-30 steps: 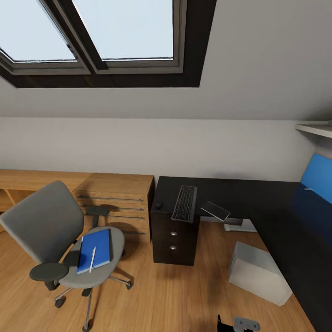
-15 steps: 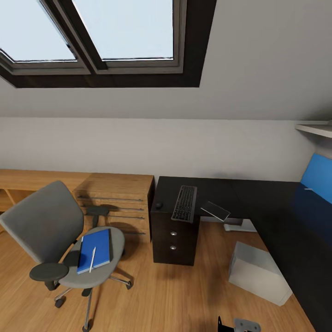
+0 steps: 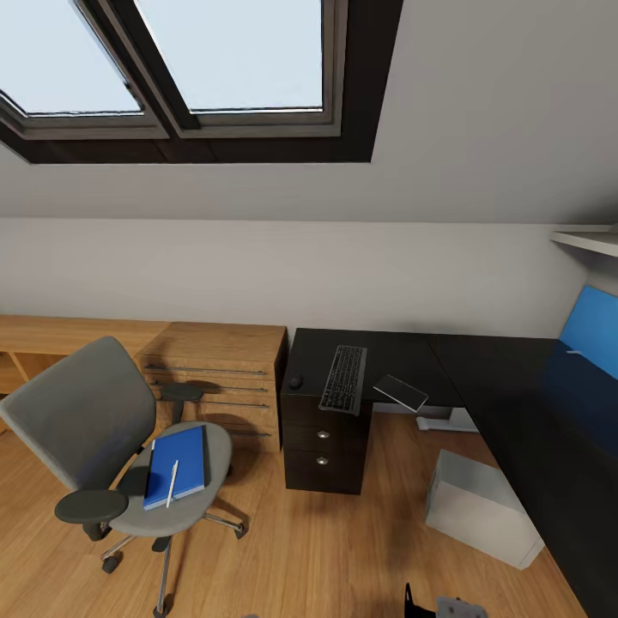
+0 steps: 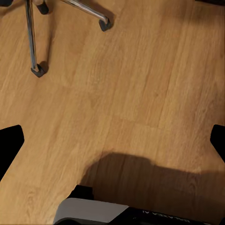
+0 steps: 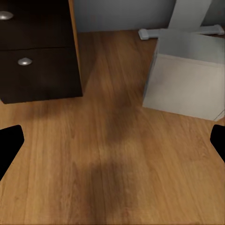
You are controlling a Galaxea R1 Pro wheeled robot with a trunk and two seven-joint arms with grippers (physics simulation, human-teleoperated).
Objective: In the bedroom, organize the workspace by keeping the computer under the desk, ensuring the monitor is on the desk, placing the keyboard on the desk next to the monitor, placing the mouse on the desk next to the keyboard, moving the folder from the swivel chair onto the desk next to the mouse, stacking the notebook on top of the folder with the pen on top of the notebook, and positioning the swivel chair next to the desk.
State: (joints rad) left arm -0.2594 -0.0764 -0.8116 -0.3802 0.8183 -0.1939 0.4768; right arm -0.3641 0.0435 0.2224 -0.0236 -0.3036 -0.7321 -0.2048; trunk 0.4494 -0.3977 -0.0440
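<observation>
The desk (image 3: 515,386) carries the keyboard (image 3: 344,378) and the mouse (image 3: 296,382). The monitor (image 3: 402,392) stands upright on the desk, so it is already placed. The computer (image 3: 481,506) stands under the desk, ahead of the right fingers (image 5: 11,145), which are wide open and hold nothing. The swivel chair (image 3: 94,429) holds the folder (image 3: 177,464) and pen (image 3: 172,482); its base is ahead of the wide, empty left fingers (image 4: 10,147).

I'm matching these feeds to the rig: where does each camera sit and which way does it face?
Head view: high on the robot, looking forward and down at the desk, swivel chair and computer.
Left wrist view: aimed down at the floor; dark claw fingertips at both edges.
Right wrist view: low, facing desk drawers; fingertips alike.
Shared: the computer, in head and right wrist views.
</observation>
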